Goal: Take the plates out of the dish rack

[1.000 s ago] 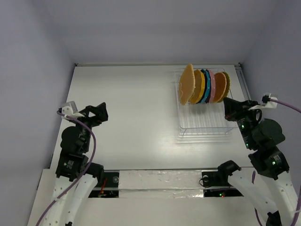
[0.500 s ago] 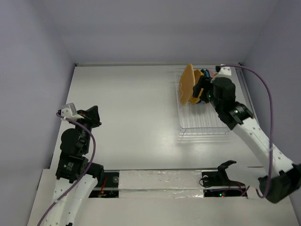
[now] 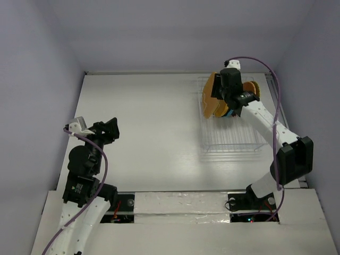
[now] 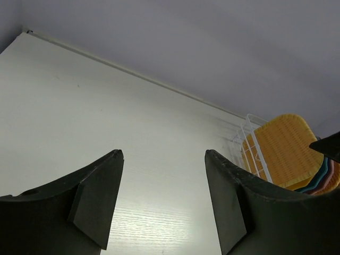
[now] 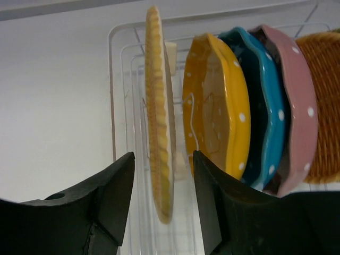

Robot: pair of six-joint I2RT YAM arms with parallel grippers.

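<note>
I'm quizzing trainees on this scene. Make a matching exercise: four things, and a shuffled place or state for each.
1 left gripper
2 left-end woven plate
3 teal plate
4 pink plate

A between yellow dotted plate and pink plate
B open, holding nothing
C in line with the gap of the right gripper
D next to brown-orange woven plate

Pairs: 1-B, 2-C, 3-A, 4-D

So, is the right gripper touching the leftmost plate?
Apart. In the right wrist view the right gripper straddles the leftmost plate, gaps on both sides.
</note>
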